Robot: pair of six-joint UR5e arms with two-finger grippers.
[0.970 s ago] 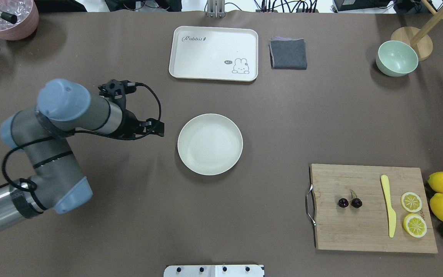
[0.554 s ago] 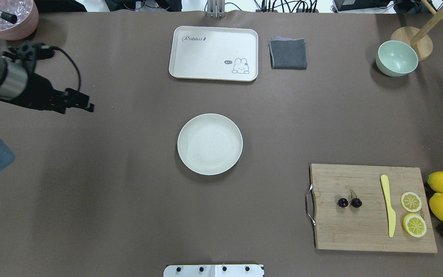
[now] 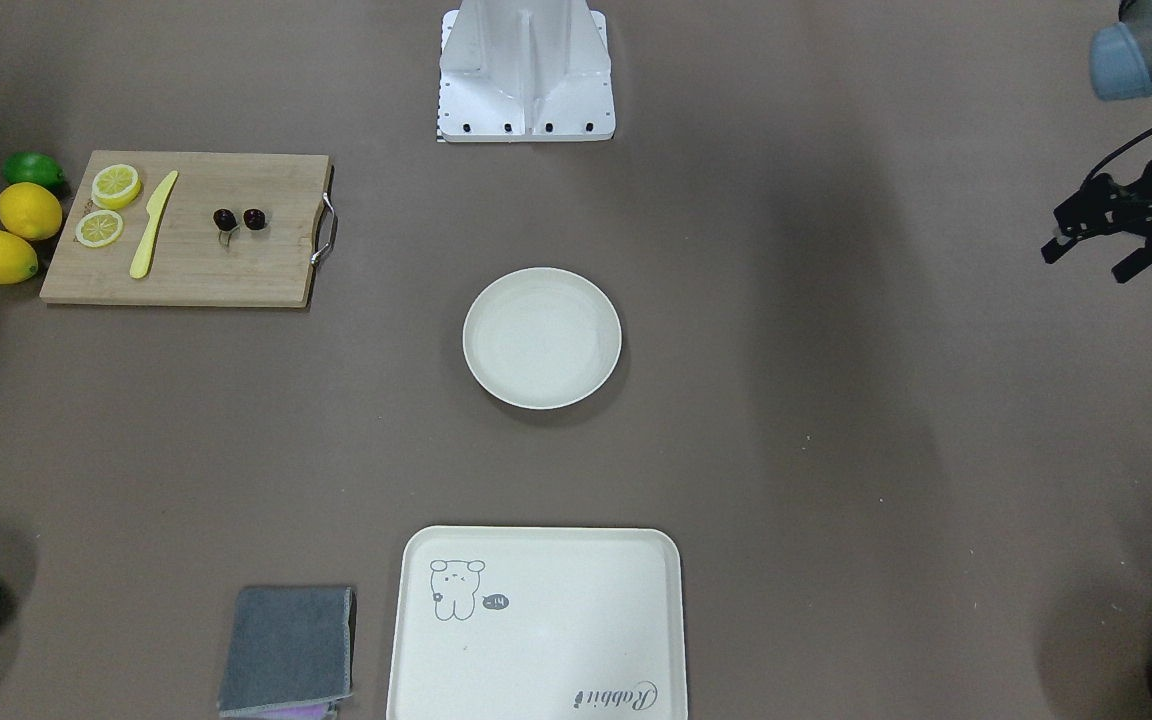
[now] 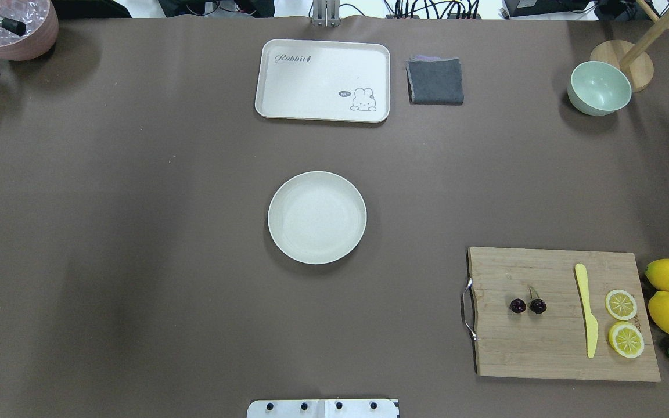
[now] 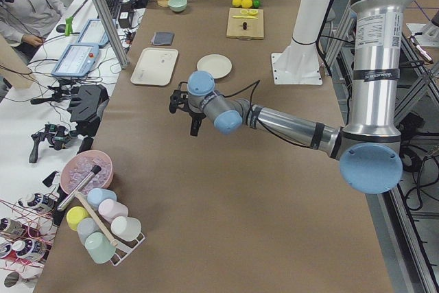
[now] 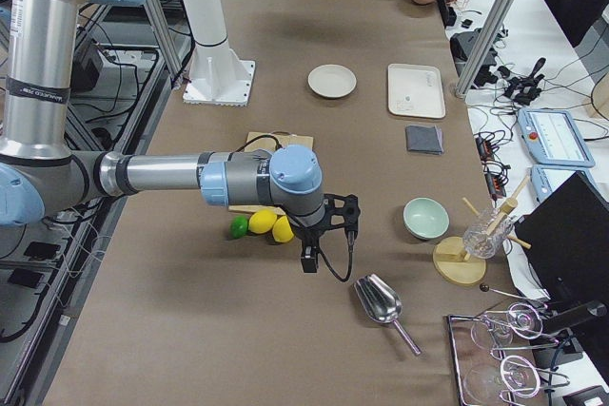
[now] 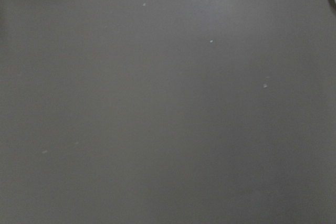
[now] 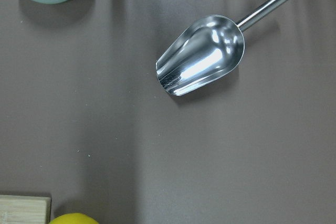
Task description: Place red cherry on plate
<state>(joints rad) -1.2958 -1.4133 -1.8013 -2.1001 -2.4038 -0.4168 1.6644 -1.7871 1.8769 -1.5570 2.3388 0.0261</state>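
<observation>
Tray (image 4: 311, 87) lettered "Rabbit". Red cherry (image 4: 528, 305) on cutting board (image 4: 543, 348). Left hand (image 3: 1086, 262) spread, withdrawn leftward since earlier; right hand (image 6: 309, 256) spread.

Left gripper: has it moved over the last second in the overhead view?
Yes. The left gripper has pulled away from the plate toward that view's left edge, now almost out of frame.

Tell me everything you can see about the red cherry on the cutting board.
The red cherry is a pair of tiny, glossy, dark red, almost black fruits lying side by side, one with a thin greenish stem. It rests on the wooden cutting board, between the board's metal handle and the yellow knife, apart from both. It touches only the board.
</observation>
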